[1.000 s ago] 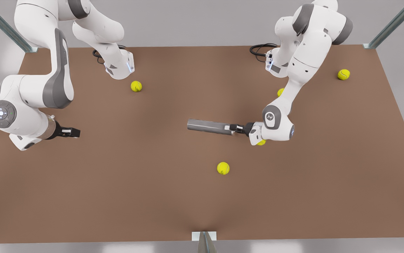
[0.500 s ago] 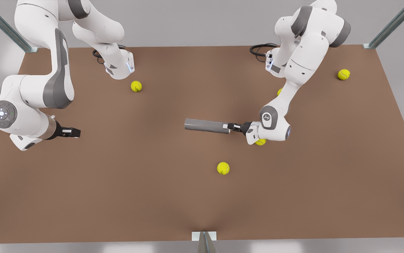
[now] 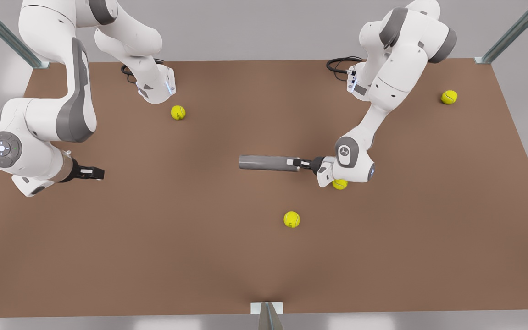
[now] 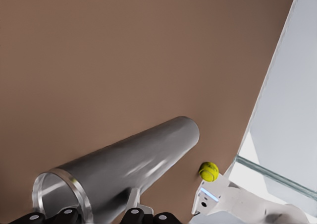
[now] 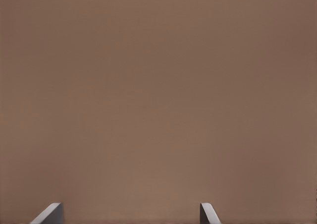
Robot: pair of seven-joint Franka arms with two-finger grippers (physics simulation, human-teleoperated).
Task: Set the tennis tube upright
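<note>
Across the brown table (image 3: 153,256), the tennis tube (image 3: 264,163) lies horizontal near the middle, its silvery rim (image 4: 69,192) pinched by the left gripper (image 3: 301,163), whose fingers (image 4: 131,196) are clamped on the tube's wall at the front view's right end. At the front view's left the right gripper (image 3: 93,173) waits over bare table with fingers (image 5: 49,214) spread apart, holding nothing. Yellow tennis balls lie scattered: one near (image 3: 291,219), one under the left wrist (image 3: 340,184), one far left (image 3: 178,112), one far right (image 3: 449,97).
</note>
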